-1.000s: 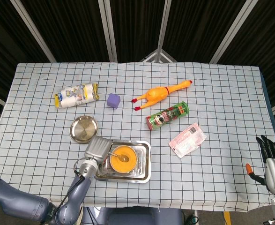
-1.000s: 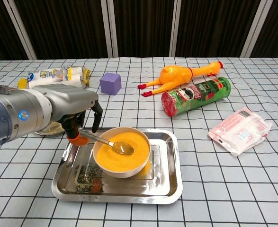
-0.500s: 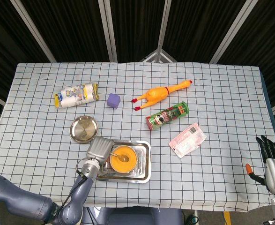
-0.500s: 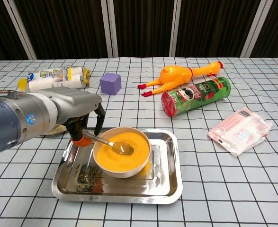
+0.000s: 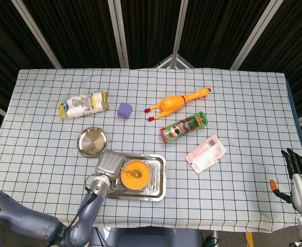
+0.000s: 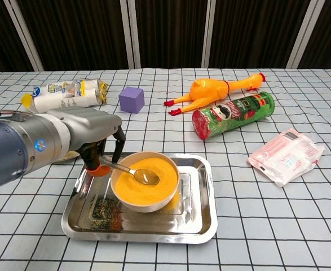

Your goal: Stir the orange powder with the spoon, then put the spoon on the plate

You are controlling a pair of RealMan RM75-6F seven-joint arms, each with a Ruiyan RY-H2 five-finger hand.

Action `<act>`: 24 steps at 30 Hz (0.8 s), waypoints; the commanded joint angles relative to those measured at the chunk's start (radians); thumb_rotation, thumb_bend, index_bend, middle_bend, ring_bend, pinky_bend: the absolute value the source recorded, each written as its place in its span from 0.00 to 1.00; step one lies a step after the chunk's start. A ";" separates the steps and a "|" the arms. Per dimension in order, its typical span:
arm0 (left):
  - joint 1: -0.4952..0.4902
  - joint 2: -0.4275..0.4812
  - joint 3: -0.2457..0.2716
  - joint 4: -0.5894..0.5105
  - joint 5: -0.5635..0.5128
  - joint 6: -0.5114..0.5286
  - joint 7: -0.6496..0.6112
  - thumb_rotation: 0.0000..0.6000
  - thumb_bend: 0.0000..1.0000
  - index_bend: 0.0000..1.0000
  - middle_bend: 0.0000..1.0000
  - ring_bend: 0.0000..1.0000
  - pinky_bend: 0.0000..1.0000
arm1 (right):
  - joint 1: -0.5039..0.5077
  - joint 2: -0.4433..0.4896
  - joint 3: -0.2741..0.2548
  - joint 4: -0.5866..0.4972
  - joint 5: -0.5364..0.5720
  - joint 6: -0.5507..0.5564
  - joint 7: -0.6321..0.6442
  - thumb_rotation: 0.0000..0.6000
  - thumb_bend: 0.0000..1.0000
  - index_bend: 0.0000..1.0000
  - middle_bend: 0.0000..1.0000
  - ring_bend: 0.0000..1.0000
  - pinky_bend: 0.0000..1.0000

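Spoon handle is pinched by the left robot hand, bowl resting in orange powder.

shiny metal tray and spoon; matt checked cloth; glossy can.

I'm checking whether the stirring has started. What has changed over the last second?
Little. The left hand has edged slightly toward the bowl, its fingers by the spoon handle; whether it grips the handle cannot be told. The spoon's bowl lies as before on the orange powder. The right hand, tray and plate stayed put.
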 commanded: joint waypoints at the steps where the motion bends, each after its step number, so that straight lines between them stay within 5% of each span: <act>1: -0.001 0.000 -0.001 -0.001 0.001 0.001 -0.003 1.00 0.53 0.49 1.00 1.00 0.97 | 0.000 0.000 0.000 0.000 0.000 0.000 0.000 1.00 0.41 0.00 0.00 0.00 0.00; 24: -0.006 0.002 0.011 -0.001 0.024 0.009 -0.014 1.00 0.58 0.53 1.00 1.00 0.97 | 0.000 0.001 0.000 -0.001 0.002 -0.002 0.003 1.00 0.41 0.00 0.00 0.00 0.00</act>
